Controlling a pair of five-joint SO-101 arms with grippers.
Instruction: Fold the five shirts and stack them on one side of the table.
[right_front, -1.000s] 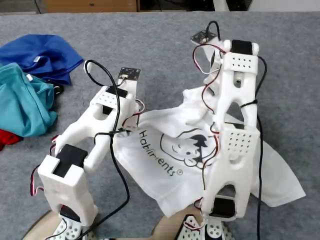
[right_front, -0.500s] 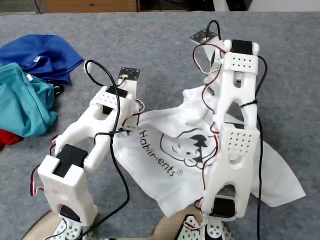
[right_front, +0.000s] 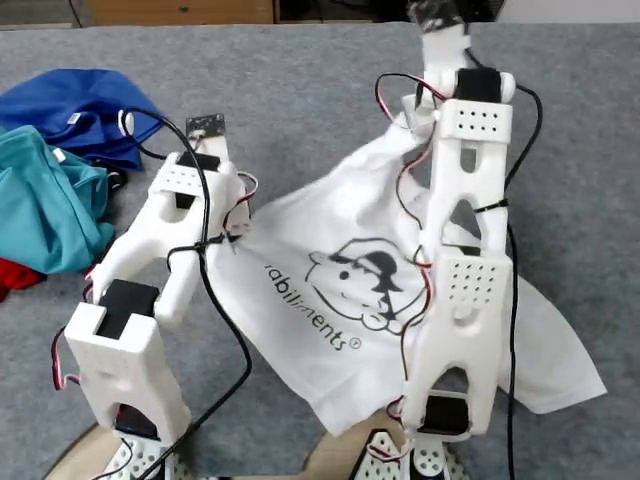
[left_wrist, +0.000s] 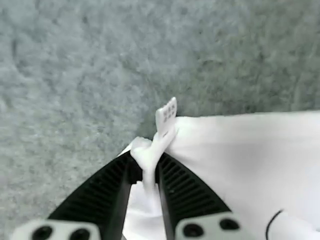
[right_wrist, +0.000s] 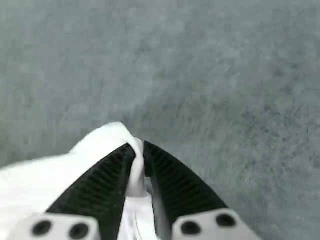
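White shirt (right_front: 330, 225), laid print side up on the grey table (right_front: 300, 80). One bunched edge is pinched between the nearly closed fingers of the left tool (left_wrist: 145, 167). Another fold is clamped likewise in the right tool (right_wrist: 139, 152). Blue shirt (right_front: 80, 110), teal shirt (right_front: 45, 210) and red shirt (right_front: 12, 275) are heaped well apart from the white shirt, beyond its left-tool edge.

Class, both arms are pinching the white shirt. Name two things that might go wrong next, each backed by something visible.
The left gripper and right gripper each pinch just a thin bunch of the white shirt, so either edge may slip out. The left arm stands close to the teal shirt and might drag it.
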